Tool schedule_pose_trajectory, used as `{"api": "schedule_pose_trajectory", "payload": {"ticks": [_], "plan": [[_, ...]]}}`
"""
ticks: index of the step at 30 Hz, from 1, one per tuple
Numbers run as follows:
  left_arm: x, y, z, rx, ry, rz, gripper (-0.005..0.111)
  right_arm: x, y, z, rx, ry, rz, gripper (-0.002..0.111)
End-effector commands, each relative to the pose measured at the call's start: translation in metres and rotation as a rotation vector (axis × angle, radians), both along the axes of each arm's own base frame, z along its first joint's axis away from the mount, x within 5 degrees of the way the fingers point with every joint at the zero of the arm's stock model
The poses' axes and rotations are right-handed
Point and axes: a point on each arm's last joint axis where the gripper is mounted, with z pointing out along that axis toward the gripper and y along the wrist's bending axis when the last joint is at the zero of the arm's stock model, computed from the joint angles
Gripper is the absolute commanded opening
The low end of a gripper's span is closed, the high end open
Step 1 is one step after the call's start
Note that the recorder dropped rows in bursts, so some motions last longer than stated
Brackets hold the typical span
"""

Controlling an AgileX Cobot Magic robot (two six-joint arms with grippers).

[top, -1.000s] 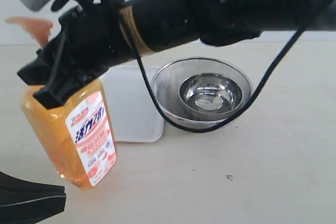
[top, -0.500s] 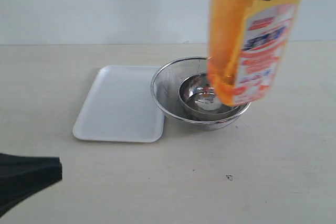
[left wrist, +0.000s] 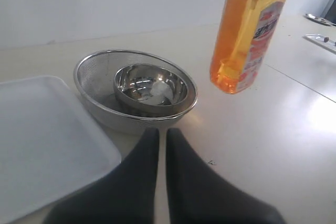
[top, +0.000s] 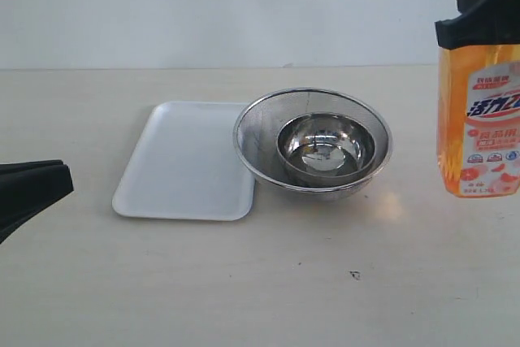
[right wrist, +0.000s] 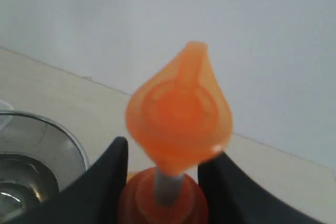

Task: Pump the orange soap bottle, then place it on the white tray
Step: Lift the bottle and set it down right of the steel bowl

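Note:
The orange soap bottle (top: 479, 136) hangs at the far right, lifted off the table, label facing the exterior view. My right gripper (top: 479, 22) is shut on its shoulder below the pump. In the right wrist view the orange pump head (right wrist: 178, 119) rises between the black fingers (right wrist: 107, 182). The left wrist view shows the bottle (left wrist: 244, 40) slightly tilted in the air, right of the bowls. The white tray (top: 183, 160) lies flat at centre left and holds nothing. My left gripper (top: 32, 188) is low at the left edge, shut and holding nothing (left wrist: 161, 132).
A round steel mesh strainer (top: 252, 132) touches the tray's right edge, with a small shiny steel bowl (top: 325, 148) inside it. Both stand between the bottle and the tray. A small dark speck (top: 354, 275) marks the table in front.
The right arm has carried the bottle from the left front, across above the bowls, to the far right. The left gripper has risen a little at the left edge.

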Motion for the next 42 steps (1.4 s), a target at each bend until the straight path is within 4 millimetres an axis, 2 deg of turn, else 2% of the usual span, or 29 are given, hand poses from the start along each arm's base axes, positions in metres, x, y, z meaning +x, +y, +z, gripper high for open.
{"api": "schedule_pose_trajectory", "payload": {"ticks": [1, 11, 17, 20, 23, 30, 36, 42], "plan": [[-0.001, -0.001, 0.004, -0.016, -0.020, -0.010, 0.005, 0.015, -0.009, 0.001, -0.038, -0.002, -0.052, 0.000], [0.000, -0.001, 0.004, -0.015, -0.019, -0.009, 0.005, 0.051, 0.000, 0.007, 0.025, 0.010, -0.038, 0.000], [0.000, -0.001, 0.004, -0.004, -0.030, -0.010, 0.005, 0.069, 0.002, -0.013, 0.007, 0.067, -0.067, 0.000], [0.000, -0.001, 0.004, 0.001, -0.036, -0.012, 0.005, 0.076, -0.005, -0.023, 0.114, 0.085, -0.200, 0.000], [-0.001, -0.001, 0.004, 0.002, -0.038, -0.014, 0.005, 0.079, -0.008, -0.028, 0.259, 0.091, -0.294, 0.000], [-0.001, -0.001, 0.004, -0.006, -0.033, -0.017, 0.005, 0.079, -0.017, -0.025, 0.418, 0.042, -0.440, 0.000], [-0.002, -0.002, 0.005, -0.018, -0.034, -0.034, 0.005, 0.079, -0.020, -0.025, 0.393, 0.026, -0.463, 0.000], [-0.003, -0.004, 0.006, -0.028, -0.039, -0.055, 0.005, 0.079, -0.015, -0.026, 0.335, 0.057, -0.392, 0.000]]}}
